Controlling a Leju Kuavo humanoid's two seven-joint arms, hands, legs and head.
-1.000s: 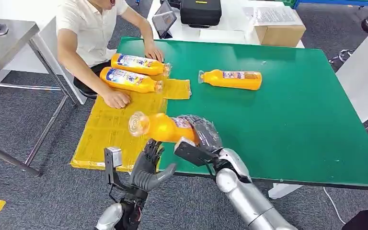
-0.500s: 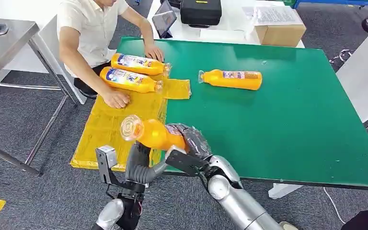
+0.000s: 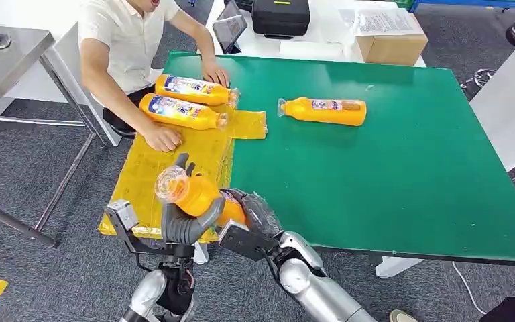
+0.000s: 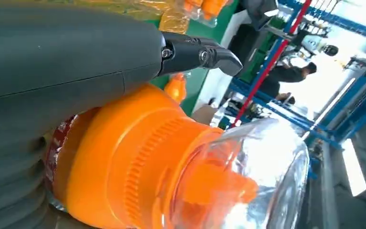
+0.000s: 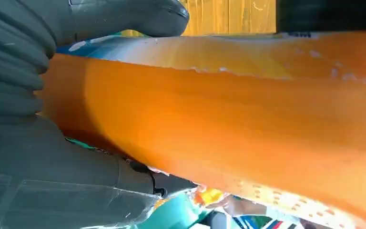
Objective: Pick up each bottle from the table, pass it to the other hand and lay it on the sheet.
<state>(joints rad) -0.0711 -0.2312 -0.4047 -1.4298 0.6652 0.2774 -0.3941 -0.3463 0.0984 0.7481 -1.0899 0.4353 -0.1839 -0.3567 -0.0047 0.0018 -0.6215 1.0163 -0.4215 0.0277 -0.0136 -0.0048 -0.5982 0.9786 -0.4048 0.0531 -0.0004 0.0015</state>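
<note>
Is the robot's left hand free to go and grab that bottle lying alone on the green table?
Probably not yet: the left hand is held open around the neck end of the bottle the right hand holds. The lone bottle lies uncovered.

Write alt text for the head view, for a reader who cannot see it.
Both robot hands meet on an orange bottle at the near edge of a green table: the right hand grips its body, the left hand is open around its neck. Two more bottles lie on a yellow sheet beside a seated person; another bottle lies on the table.
</note>
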